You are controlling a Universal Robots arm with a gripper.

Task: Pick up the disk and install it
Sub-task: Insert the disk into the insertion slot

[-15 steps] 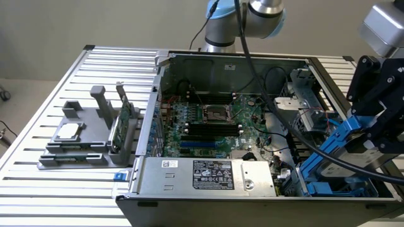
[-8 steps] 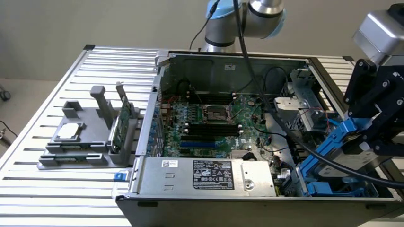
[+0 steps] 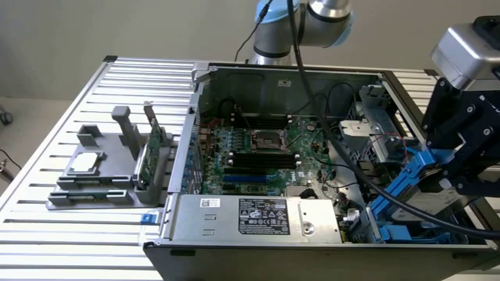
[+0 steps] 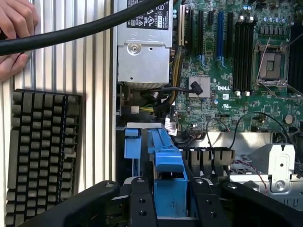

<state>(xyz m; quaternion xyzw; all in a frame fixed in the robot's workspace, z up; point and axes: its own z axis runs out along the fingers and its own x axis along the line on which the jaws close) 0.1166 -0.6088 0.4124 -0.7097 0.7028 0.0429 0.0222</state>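
The disk (image 3: 418, 187) hangs tilted over the front corner of the open computer case (image 3: 234, 76), on the exterior view's right. Its bright blue carrier rails run down toward the blue drive bay (image 3: 394, 231), and a strip of its silver-grey body shows below the gripper. My gripper (image 3: 461, 170) is shut on the disk from above. In the wrist view the black fingers (image 4: 141, 203) clamp either side of the blue carrier (image 4: 168, 179), which points into the blue bay (image 4: 132, 142) beside the power supply.
The grey power supply (image 3: 258, 216) and the motherboard (image 3: 266, 146) lie inside the case. A grey fixture (image 3: 102, 181) on the exterior view's left holds a square silver chip (image 3: 86, 163) and a green card (image 3: 152, 149). Outside the case are a keyboard (image 4: 42, 151), a hand (image 4: 14, 28) and a thick black cable (image 4: 71, 33).
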